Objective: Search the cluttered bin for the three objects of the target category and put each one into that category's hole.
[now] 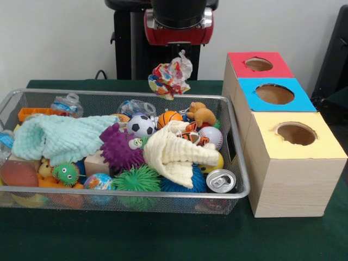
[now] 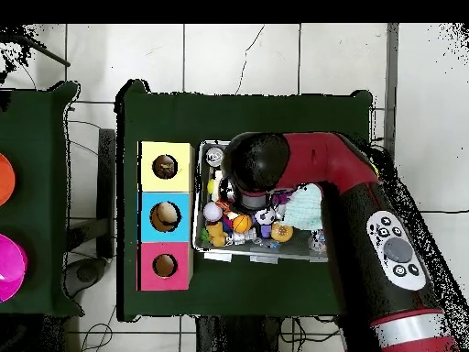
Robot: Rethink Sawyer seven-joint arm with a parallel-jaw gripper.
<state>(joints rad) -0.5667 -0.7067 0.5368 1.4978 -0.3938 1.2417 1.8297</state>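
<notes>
One crumpled multicoloured plastic wrapper (image 1: 170, 76) hangs from my gripper (image 1: 175, 61), pinched closed on it above the far rim of the silver wire-mesh bin (image 1: 239, 179). I judge this the transfer step. Next move: carry it sideways over the wooden box row and release above the matching hole, red-topped (image 1: 259, 64), blue-topped (image 1: 274, 93) or yellow-topped (image 1: 296, 133); which one I cannot tell.

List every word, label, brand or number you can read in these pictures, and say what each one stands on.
None can be read.
Plastic bottles in the wire bin: labels too blurred to read.
Drink can: only its top shows, no print readable.
Crumpled wrapper hanging under the arm: colourful print, no legible words.
Arm's button panel: marks too small.
</notes>
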